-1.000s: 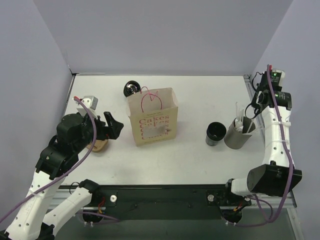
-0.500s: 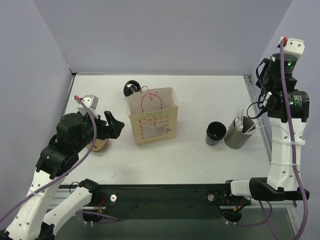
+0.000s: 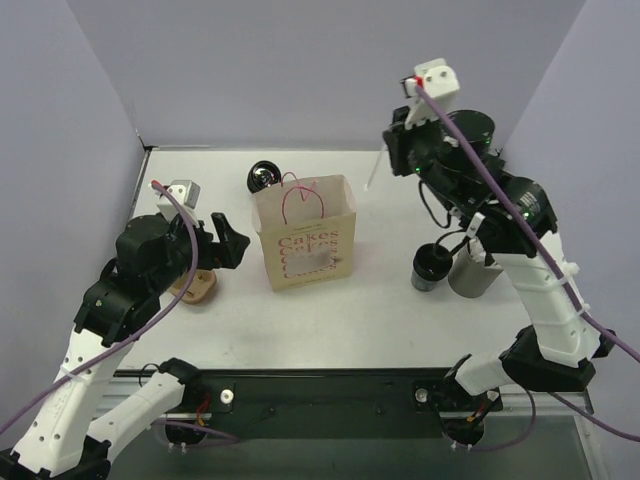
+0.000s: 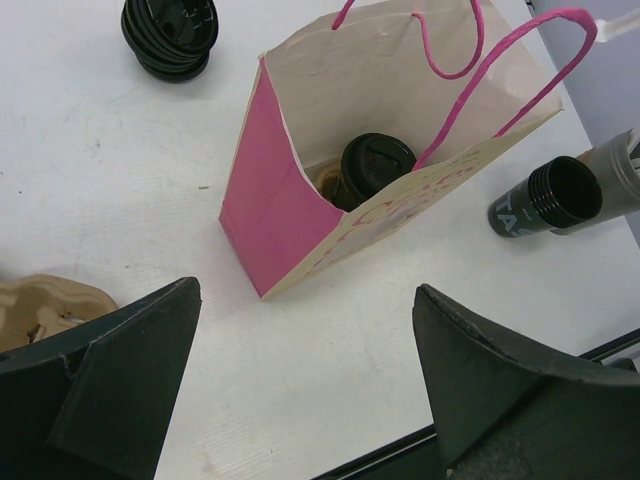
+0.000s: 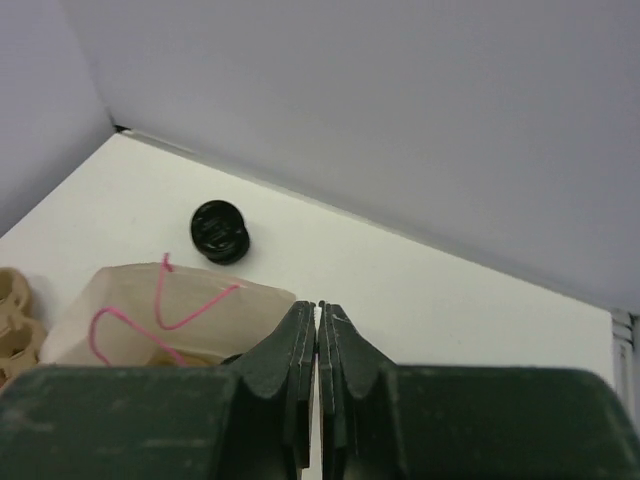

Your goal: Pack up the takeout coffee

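Note:
The pink paper bag [image 3: 305, 245] stands open mid-table. Inside it, in the left wrist view, one takeout coffee [image 4: 375, 165] shows its black lid. Another black cup [image 3: 430, 267] stands on the table against the grey cup [image 3: 475, 275]. My left gripper [image 3: 225, 252] hovers left of the bag, wide open and empty, its fingers [image 4: 130, 360] framing bare table. My right gripper [image 3: 388, 150] is raised high, right of and behind the bag, shut on a thin white stick [image 3: 373, 172] that hangs below it. In the right wrist view its jaws [image 5: 319, 305] are pressed together above the bag [image 5: 150, 310].
A short ribbed black stack [image 3: 263, 177] lies behind the bag. A tan cardboard carrier [image 3: 200, 288] sits under the left arm. The grey cup's white sticks are hidden behind the right arm. Walls close in at the back and both sides.
The right arm rose from the grey cup and swung left and back, carrying a white stick toward the bag. The left arm shifted only slightly.

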`<control>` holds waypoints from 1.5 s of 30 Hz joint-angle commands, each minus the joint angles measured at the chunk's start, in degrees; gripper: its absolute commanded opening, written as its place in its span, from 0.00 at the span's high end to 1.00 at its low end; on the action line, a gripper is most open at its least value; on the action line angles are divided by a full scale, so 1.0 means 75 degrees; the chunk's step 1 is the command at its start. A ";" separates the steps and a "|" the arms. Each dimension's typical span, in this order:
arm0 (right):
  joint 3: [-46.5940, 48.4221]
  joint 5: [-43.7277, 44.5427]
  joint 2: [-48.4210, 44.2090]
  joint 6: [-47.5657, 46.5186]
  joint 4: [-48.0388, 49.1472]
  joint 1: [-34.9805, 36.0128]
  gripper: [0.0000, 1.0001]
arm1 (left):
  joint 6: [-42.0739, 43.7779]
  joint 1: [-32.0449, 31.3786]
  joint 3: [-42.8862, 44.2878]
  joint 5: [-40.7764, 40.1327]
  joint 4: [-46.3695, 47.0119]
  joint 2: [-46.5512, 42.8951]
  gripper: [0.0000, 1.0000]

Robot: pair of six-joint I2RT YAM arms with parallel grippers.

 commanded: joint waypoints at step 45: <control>0.0147 -0.1141 0.1508 -0.1823 0.2675 0.2332 0.97 | 0.0056 0.0027 0.0309 -0.0684 -0.0004 -0.0371 0.03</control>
